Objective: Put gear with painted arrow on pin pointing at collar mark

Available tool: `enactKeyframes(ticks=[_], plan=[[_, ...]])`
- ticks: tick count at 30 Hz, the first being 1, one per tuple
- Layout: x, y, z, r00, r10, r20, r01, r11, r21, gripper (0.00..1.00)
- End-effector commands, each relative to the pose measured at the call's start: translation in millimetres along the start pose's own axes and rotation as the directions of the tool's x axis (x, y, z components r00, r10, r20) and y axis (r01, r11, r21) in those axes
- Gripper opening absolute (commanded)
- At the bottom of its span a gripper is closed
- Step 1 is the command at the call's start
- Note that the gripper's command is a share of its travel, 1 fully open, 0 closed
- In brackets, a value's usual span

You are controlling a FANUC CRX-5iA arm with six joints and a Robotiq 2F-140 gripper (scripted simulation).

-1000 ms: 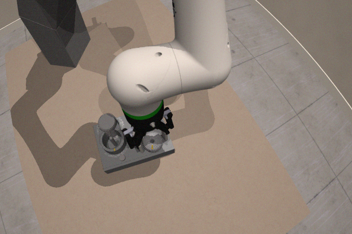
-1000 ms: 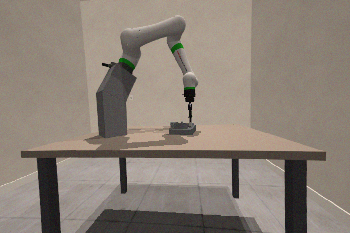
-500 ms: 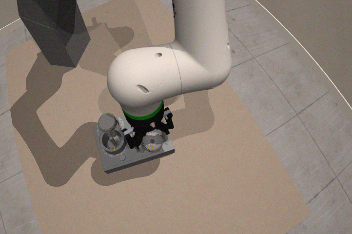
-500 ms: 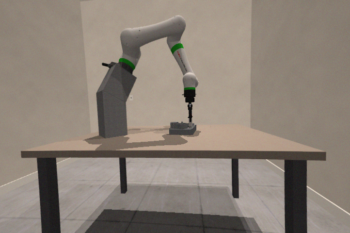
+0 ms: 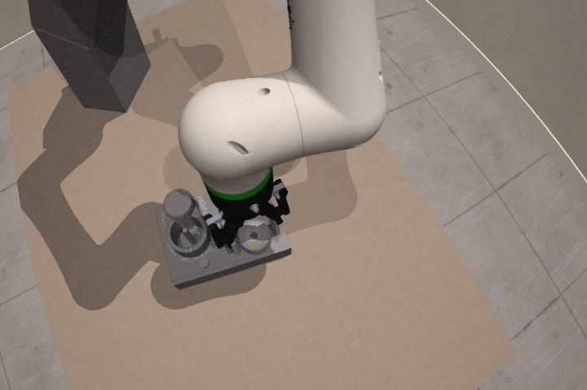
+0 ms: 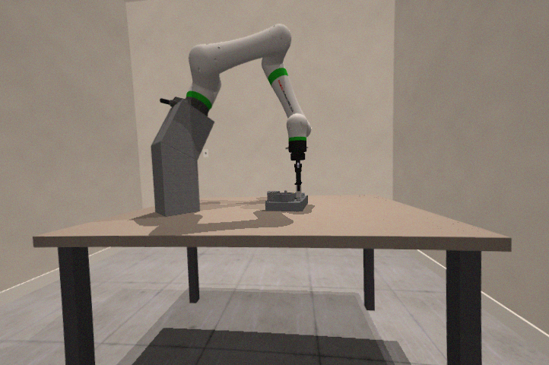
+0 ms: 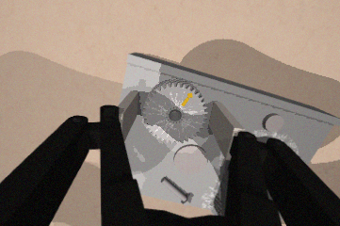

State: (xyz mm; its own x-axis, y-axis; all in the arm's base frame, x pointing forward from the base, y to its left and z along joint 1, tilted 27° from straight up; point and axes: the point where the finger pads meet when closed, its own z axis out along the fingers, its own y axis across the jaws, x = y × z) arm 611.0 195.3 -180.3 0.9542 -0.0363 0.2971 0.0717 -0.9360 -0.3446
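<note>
The loose gear [image 7: 174,114] with an orange arrow [image 7: 186,99] lies flat on the right part of the grey timing case [image 5: 223,248]; it also shows in the overhead view [image 5: 253,237]. My gripper [image 7: 174,108] is low over the case, half open. Its two pads stand on either side of the gear's rim, and I see no squeeze on it. The pin [image 5: 188,232] stands inside the ring-shaped collar [image 5: 187,236] on the left part of the case. The collar carries a small orange mark [image 5: 190,249] at its front. The gear is apart from the pin.
A second fixed gear [image 5: 179,204] sits at the case's back left, next to the collar. A small round stud [image 5: 203,262] lies near the case's front edge. The dark grey robot pedestal [image 5: 91,50] stands at the table's back left. The arm's wrist [image 5: 239,133] hangs over the case.
</note>
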Motion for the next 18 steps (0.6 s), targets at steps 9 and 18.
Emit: enactKeyframes(ticks=[9,18], plan=[[0.2,0.1,-0.1,1.0,0.0,0.0,0.0,1.0,0.0,0.53],[0.2,0.1,-0.1,1.0,0.0,0.0,0.0,1.0,0.0,0.0]])
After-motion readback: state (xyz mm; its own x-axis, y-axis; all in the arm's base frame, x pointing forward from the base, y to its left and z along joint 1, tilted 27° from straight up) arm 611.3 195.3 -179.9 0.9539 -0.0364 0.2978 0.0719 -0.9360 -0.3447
